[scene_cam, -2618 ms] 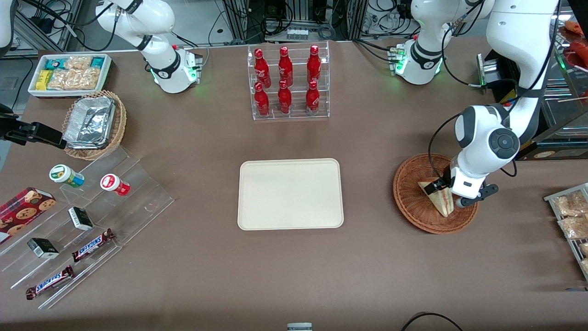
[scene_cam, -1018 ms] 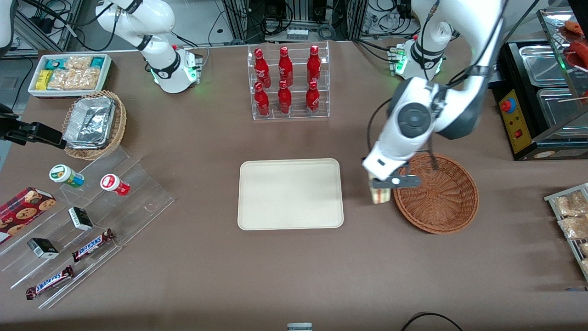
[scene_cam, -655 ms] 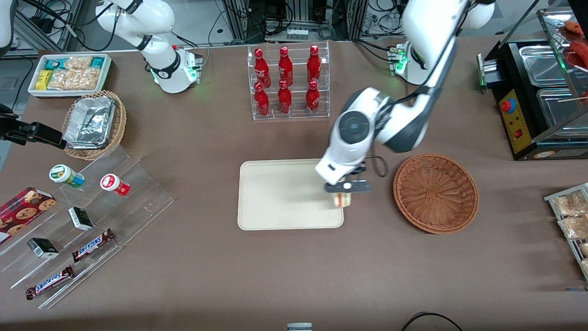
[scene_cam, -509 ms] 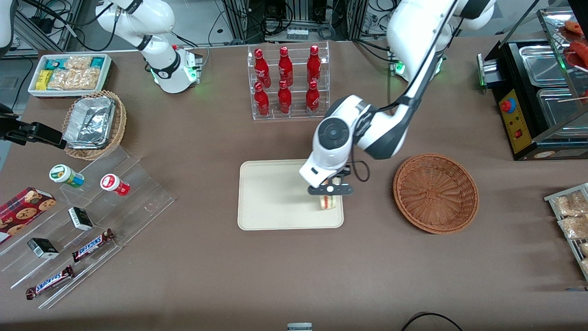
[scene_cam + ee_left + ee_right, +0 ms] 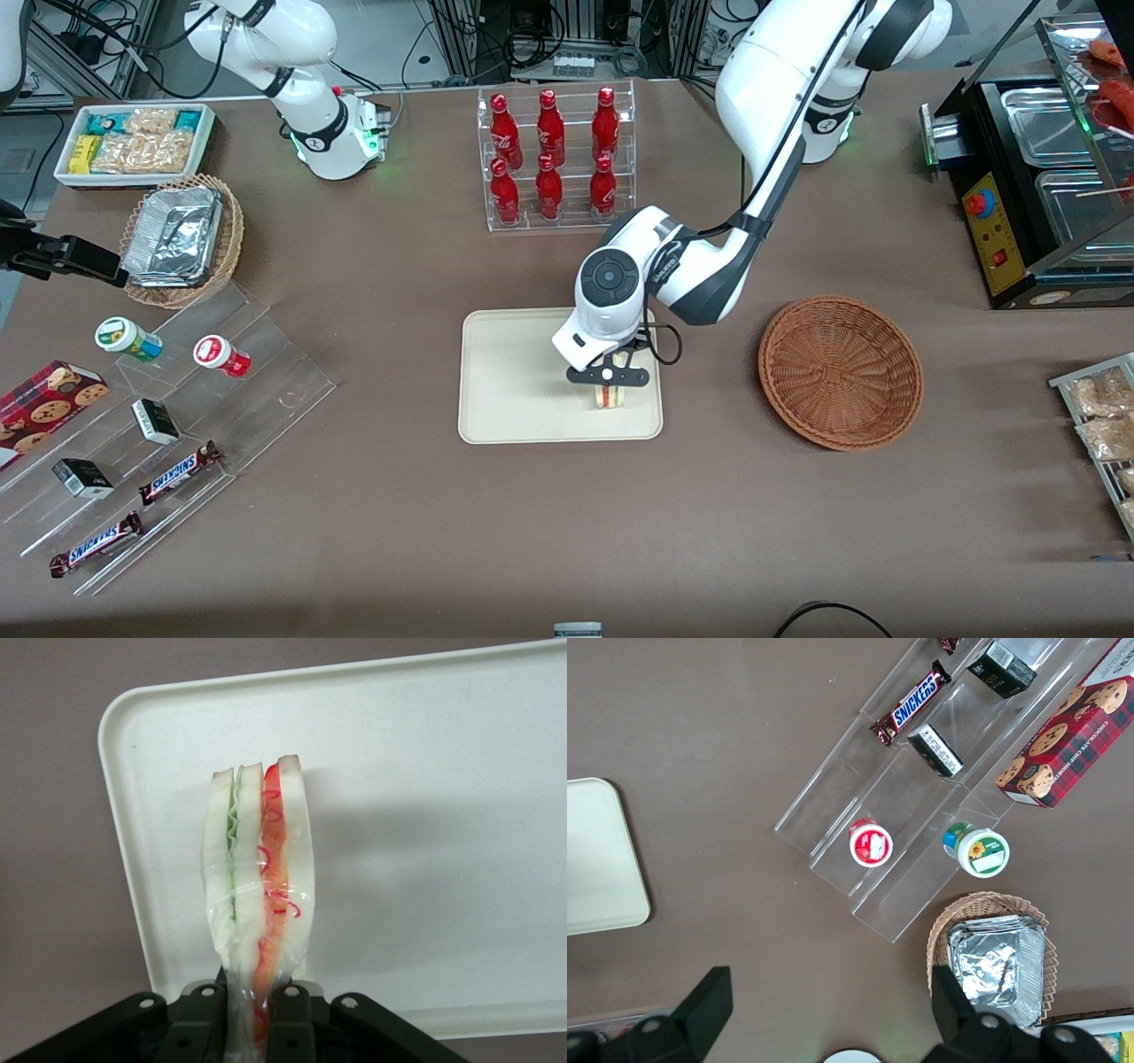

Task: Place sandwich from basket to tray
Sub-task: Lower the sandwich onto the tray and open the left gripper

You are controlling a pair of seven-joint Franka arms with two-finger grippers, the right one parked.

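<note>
My left gripper [image 5: 609,379] hangs over the cream tray [image 5: 514,390], near the tray's end that faces the basket. It is shut on the clear-wrapped sandwich [image 5: 609,396], a white bread wedge with red and green layers. In the left wrist view the sandwich [image 5: 259,877] is pinched at its narrow end between the black fingers [image 5: 290,1014] and hangs above the tray [image 5: 425,815]. The reddish-brown wicker basket [image 5: 840,372] stands beside the tray, toward the working arm's end, with nothing in it.
A clear rack of red bottles [image 5: 554,159] stands farther from the front camera than the tray. Toward the parked arm's end are a clear stepped shelf [image 5: 177,416] with snacks, a tan basket of foil containers [image 5: 182,239] and a white bin [image 5: 133,142].
The arm lifted the sandwich out of the basket and carried it sideways to the tray. In the last half second it moved a little farther over the tray.
</note>
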